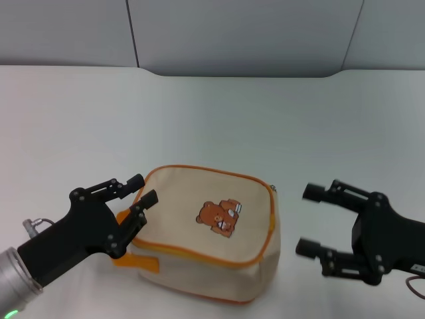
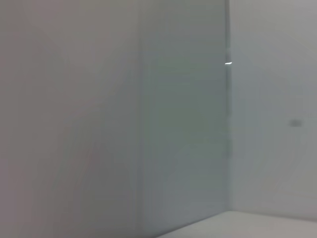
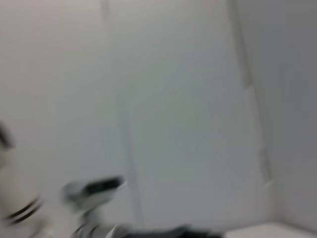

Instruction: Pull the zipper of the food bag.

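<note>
Left pincer (image 1: 141, 188) beside bear-up food bag (image 1: 209, 232)

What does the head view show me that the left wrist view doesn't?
Only the head view shows the work: the food bag on the table, its zipper pull at the far right corner, the left gripper with jaws nearly closed at the bag's left edge, and the right gripper with jaws open, apart from the bag's right side. Of the two, only the left wrist view shows a tall vertical wall seam. Both show grey wall panels and a pale surface below.
</note>
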Tool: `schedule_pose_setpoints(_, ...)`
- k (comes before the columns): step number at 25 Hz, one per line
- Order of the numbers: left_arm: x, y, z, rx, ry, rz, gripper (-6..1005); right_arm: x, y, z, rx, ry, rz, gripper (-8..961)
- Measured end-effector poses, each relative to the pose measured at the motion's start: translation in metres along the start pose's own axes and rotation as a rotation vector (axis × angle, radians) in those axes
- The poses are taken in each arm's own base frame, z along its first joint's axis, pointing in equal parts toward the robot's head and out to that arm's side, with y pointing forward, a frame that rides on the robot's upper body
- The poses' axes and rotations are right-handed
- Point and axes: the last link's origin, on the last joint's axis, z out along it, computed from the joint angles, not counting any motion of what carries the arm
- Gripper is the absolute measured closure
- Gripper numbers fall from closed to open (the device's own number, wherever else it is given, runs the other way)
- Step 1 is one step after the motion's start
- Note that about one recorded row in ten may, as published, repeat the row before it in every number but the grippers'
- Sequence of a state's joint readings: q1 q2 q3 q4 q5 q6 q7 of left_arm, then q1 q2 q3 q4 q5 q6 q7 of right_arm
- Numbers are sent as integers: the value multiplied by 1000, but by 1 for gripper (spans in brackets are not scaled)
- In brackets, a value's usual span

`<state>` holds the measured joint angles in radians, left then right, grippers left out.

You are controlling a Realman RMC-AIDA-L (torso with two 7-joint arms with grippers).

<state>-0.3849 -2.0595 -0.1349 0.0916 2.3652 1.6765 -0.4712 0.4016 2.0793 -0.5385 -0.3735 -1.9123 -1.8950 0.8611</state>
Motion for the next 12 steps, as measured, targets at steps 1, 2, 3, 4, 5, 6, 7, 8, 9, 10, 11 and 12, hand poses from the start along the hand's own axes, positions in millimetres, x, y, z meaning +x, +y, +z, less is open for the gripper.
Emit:
schedule_pose_setpoints(1,2,-1,-1,-21,1,-7,789,-3,-1,1,-33,21,-3,197)
schedule_pose_setpoints(2,6,-2,-2,-44,7,-9,747,-8,-2,3,-91,56,-18,185)
schedule_pose_setpoints(3,10,-3,-3,-71,12,-12,704,-10,-3,4,-107,67,-21,174)
schedule_pose_setpoints(4,13,-3,-4,-107,17,-18,661,-10,-3,4,-107,67,-21,162)
schedule_pose_setpoints(5,16,-3,-5,-141,18,-22,626,-11,-4,6,-123,81,-25,151)
schedule_pose_setpoints(6,20,-2,-5,-182,14,-27,591,-12,-5,7,-132,89,-24,151)
schedule_pose_setpoints(7,21,-2,-6,-209,7,-29,555,-13,-6,8,-141,99,-24,151)
schedule_pose_setpoints(8,23,-2,-6,-236,1,-29,520,-14,-8,9,-145,105,-23,151)
schedule_pose_setpoints(9,24,-2,-7,-255,-5,-28,485,-14,-8,10,-147,107,-22,151)
schedule_pose_setpoints(10,24,-1,-8,-276,-15,-24,450,-14,-8,10,-148,109,-22,151)
schedule_pose_setpoints(11,24,-1,-9,-288,-22,-22,427,-15,-9,10,-149,110,-23,151)
schedule_pose_setpoints(12,25,0,-10,-314,-37,-22,405,-15,-9,11,-149,110,-23,151)
